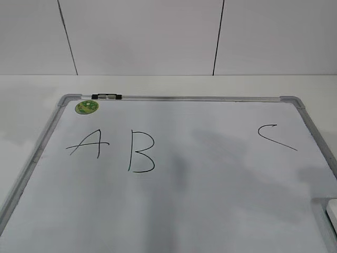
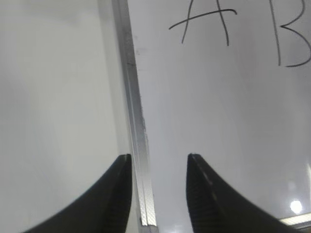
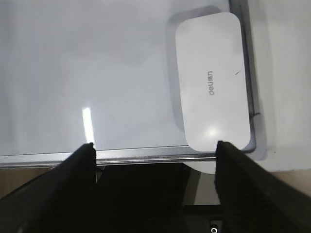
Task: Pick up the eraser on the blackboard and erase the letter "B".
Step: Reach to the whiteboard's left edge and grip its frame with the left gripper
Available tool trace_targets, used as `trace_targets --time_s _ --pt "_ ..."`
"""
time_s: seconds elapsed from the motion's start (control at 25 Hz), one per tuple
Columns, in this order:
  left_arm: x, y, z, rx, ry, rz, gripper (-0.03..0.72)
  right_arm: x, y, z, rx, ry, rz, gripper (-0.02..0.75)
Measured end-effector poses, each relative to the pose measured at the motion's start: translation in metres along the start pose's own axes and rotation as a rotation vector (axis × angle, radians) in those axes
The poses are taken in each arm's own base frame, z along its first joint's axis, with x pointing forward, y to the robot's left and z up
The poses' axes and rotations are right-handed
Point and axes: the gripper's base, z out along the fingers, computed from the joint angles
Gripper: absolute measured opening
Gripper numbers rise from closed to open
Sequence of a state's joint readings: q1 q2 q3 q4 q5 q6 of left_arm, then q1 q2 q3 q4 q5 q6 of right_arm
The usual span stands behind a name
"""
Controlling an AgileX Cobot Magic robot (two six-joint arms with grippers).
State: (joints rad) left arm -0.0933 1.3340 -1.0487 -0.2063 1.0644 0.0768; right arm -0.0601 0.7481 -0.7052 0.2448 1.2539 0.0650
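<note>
- Exterior: blackboard flat on table; the letter "B" intact, between "A" and "C". Eraser just a sliver at right edge. Green sticker top left. No arms visible.
- Left wrist: left gripper empty, jaws part-open, straddling the frame rail.
- Right wrist: right gripper wide, empty, above the board's corner; eraser ahead-right, untouched. Pickup step, I judge; next needs shifting right, descending. Frame edge crowds the eraser's far side.

The place looks like a plain robot test room or lab. A bare white tabletop stands against a wall of large pale panels with dark seams. On it lies only a framed blackboard with hand-drawn practice letters; no household or shop goods show.
</note>
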Motion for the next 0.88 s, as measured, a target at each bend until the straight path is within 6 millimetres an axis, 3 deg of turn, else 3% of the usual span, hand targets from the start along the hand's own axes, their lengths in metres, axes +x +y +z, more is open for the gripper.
trace_targets --time_s 0.24,0.52,0.68,0.88 --pt "-0.037 0.011 0.053 -0.029 0.115 -0.011 0.299 0.000 0.000 0.000 0.000 0.002 -0.025 0.584" --pt "-0.067 0.021 0.091 -0.071 0.138 0.000 0.300 0.000 0.000 0.000 0.000 0.000 -0.025 0.584" --pt "-0.077 0.022 0.105 -0.110 0.163 0.043 0.300 0.000 0.000 0.000 0.000 0.000 -0.028 0.584" --pt "-0.078 0.008 0.129 -0.149 0.219 0.114 0.300 -0.001 0.000 0.001 0.000 0.002 -0.032 0.584"
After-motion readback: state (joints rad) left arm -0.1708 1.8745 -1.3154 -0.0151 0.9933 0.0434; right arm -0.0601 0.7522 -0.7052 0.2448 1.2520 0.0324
